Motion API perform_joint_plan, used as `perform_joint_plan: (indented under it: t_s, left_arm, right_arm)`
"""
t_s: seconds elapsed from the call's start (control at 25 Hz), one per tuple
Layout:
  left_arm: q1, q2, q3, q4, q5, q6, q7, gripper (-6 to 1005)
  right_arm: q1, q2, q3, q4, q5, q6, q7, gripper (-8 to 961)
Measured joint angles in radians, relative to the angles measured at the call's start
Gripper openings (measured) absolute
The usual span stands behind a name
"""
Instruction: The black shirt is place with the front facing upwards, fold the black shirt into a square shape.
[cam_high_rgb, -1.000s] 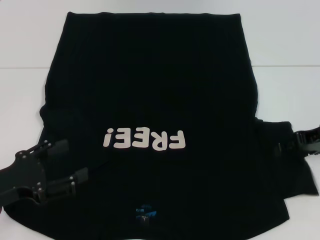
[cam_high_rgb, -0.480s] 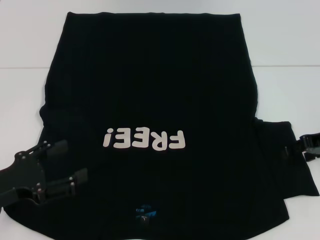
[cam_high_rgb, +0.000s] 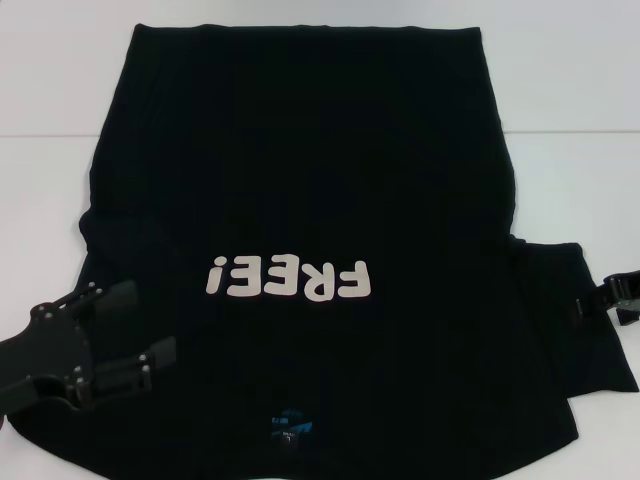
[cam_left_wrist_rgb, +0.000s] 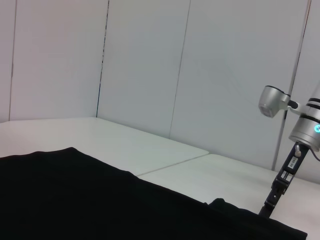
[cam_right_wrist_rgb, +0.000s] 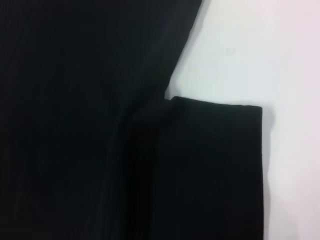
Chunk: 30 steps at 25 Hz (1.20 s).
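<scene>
We see the shirt (cam_high_rgb: 300, 230) spread flat on the white table (cam_high_rgb: 580, 90), front up, the "FREE!" print (cam_high_rgb: 290, 280) showing and the collar nearest us. No fold looks made yet: the right sleeve (cam_high_rgb: 575, 320) lies out flat, and the whole job is left. Our left gripper (cam_high_rgb: 135, 325) hovers over the left shoulder, fingers apart and empty. Our right gripper (cam_high_rgb: 625, 295) sits at the right sleeve's edge; whether it is parted we cannot tell.
</scene>
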Motion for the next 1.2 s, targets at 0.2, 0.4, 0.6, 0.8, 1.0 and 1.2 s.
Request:
perform_joint_plan:
  t_s: [0.2, 0.4, 0.6, 0.8, 1.0, 1.2]
  left_arm:
    - [0.0, 0.0, 0.0, 0.0, 0.0, 0.001, 0.0, 929]
    - [0.0, 0.001, 0.0, 0.0, 0.0, 0.001, 0.0, 929]
    - [0.0, 0.001, 0.0, 0.0, 0.0, 0.001, 0.0, 928]
    - [0.0, 0.001, 0.0, 0.0, 0.0, 0.001, 0.0, 927]
    - [0.0, 0.001, 0.0, 0.0, 0.0, 0.001, 0.0, 927]
    - [0.0, 0.001, 0.0, 0.0, 0.0, 0.0, 0.0, 926]
  right_arm:
    - [0.001, 0.004, -0.012, 0.004, 0.0, 0.008, 0.0, 765]
    - [0.001, 0.007, -0.013, 0.004, 0.001, 0.01, -0.001, 765]
    - [0.003, 0.008, -0.013, 0.004, 0.006, 0.01, -0.001, 765]
    - [0.007, 0.01, -0.013, 0.005, 0.007, 0.009, -0.001, 765]
    - [0.01, 0.013, -0.013, 0.007, 0.008, 0.009, -0.001, 764]
    - [0.016, 0.015, -0.013, 0.017, 0.008, 0.009, -0.001, 764]
